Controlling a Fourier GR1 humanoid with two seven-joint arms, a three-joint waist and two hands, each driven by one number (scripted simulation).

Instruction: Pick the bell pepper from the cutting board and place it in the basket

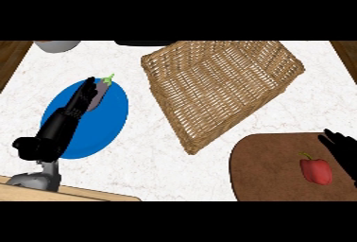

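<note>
At the far left I see my left hand (70,118) stretched over a blue plate (111,118), fingers straight and lying together, pointing toward the counter's far side. Their tips cover part of a small dark vegetable with a green stem (106,84) near the plate's far rim; I cannot tell whether they touch it. A pale wooden edge (63,193) crosses the lower left corner, and a grey bowl (57,45) peeks in at the top left.

In the middle sits the wicker basket (223,85), a tilted woven rectangle, with nothing inside it that I can make out.

Further right lies the brown cutting board (268,165), rounded at its far-left corner. The bell pepper (317,171) rests on it toward the right edge: red, glossy, a bit elongated, with a thin green stem at its far end. Just beside it, at the frame's right border, is my right hand (342,151). It is only a dark shape there, so I cannot tell how its fingers are set.
</note>
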